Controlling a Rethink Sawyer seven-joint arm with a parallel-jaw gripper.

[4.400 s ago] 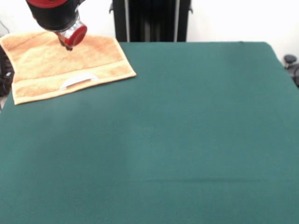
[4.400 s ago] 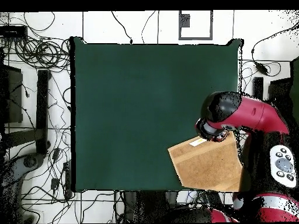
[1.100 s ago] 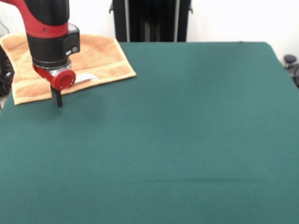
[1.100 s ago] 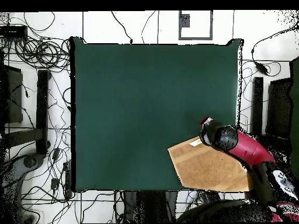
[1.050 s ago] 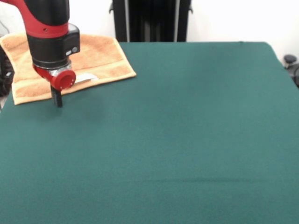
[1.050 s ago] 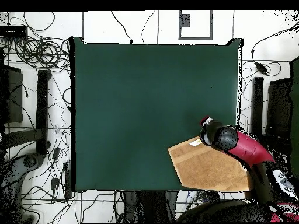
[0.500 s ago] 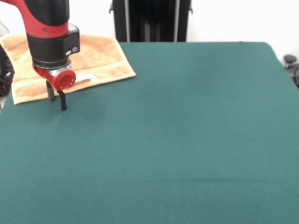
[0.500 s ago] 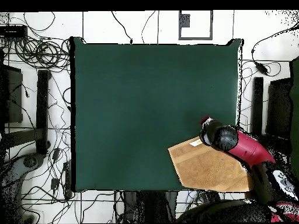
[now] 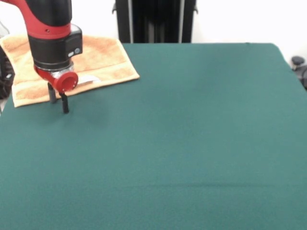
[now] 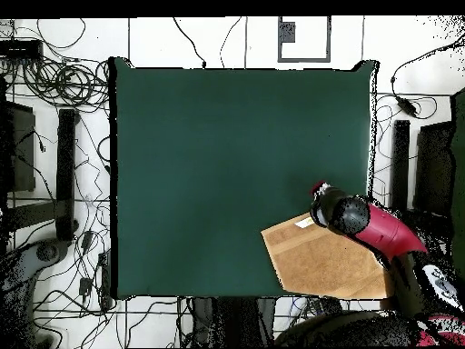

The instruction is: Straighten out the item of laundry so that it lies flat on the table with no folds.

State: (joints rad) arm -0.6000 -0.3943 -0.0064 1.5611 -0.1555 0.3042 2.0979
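Observation:
The item of laundry (image 9: 103, 57), an orange-tan towel with a border band and a small white label (image 9: 88, 79), lies at the table's (image 9: 192, 124) far left corner. My gripper (image 9: 58, 99) stands open and low at the towel's near edge, left of the label. One finger (image 9: 51, 94) is over the towel's border and the other (image 9: 64, 104) is over the green cloth. In the overhead view the towel (image 10: 318, 264) sits at the table's (image 10: 227, 164) bottom right corner and reaches past both edges there. The arm (image 10: 363, 225) covers its upper right part.
The robot's black pedestal (image 9: 153, 21) stands behind the table's far edge. Cables and stands (image 10: 54, 182) crowd the floor around the table. A dark object (image 9: 298, 64) sits off the far right corner.
The gripper came down to the towel's near edge. In the last second its fingers opened; the towel has not moved.

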